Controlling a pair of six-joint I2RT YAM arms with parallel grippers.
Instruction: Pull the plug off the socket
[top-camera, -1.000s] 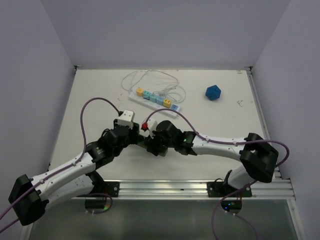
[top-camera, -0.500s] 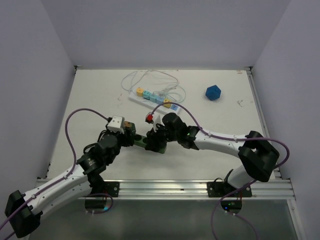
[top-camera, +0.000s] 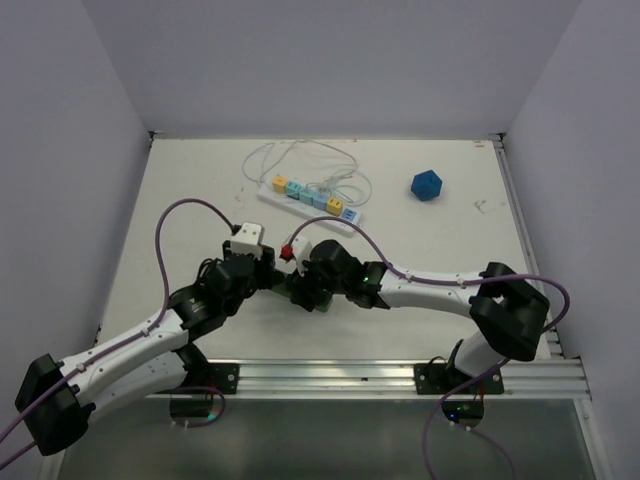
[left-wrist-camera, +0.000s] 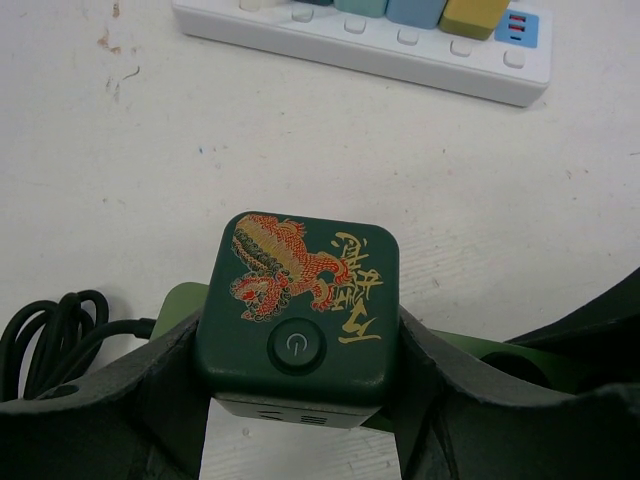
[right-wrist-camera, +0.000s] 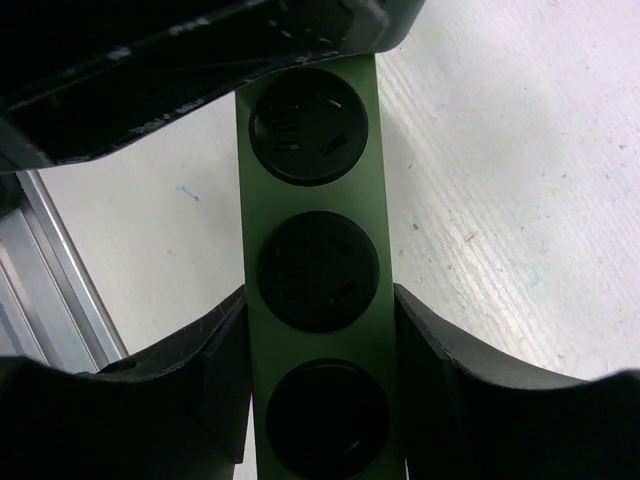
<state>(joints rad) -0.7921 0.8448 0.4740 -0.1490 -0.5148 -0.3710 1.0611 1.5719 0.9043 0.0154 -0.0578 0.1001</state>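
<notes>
In the left wrist view my left gripper (left-wrist-camera: 300, 375) is shut on the plug (left-wrist-camera: 297, 300), a dark green cube with a red-and-gold dragon and a round power button. The cube sits over the light green socket strip (left-wrist-camera: 182, 300). Its pins are hidden, so I cannot tell whether they are still in the socket. My right gripper (right-wrist-camera: 315, 375) is shut across the same socket strip (right-wrist-camera: 310, 197), which has three round black outlets. From above, the left gripper (top-camera: 265, 278) and right gripper (top-camera: 300, 292) meet at the table's front centre.
A white power strip (top-camera: 310, 200) with several coloured cube plugs and a loose white cable (top-camera: 300, 160) lies behind the grippers. A blue polyhedron (top-camera: 426, 185) sits at the back right. A coiled black cord (left-wrist-camera: 50, 325) lies left of the plug. White walls enclose the table.
Half a second ago the left gripper had drawn away to the left, baring a stretch of green strip. It is now back beside the right gripper, which shifted slightly toward the front.
</notes>
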